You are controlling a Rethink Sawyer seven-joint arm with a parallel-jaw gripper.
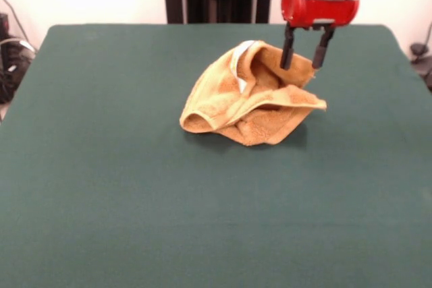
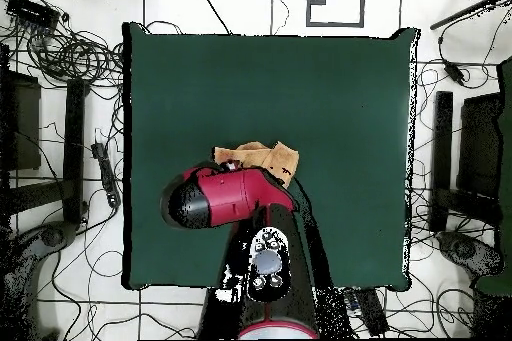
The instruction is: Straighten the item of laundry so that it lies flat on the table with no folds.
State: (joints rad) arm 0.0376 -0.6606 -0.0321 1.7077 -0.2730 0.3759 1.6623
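1. The small orange-tan terry towel (image 1: 253, 96) lay crumpled in a heap a little beyond the middle of the dark green cloth-covered worktop (image 1: 135, 200), a pale band and white label showing on top.
2. The red and black arm's tool (image 1: 304, 67) stood over the heap's raised far edge, its two dark fingers (image 1: 287, 50) apart, above the cloth, apparently not yet clamped.
3. It looked like an early step, taking hold; next it would need to close on the edge, then draw the cloth outward.

Orange-tan towel (image 1: 253, 102) with paler edge band, dark green table (image 1: 135, 200), red and black tool (image 1: 305, 64)
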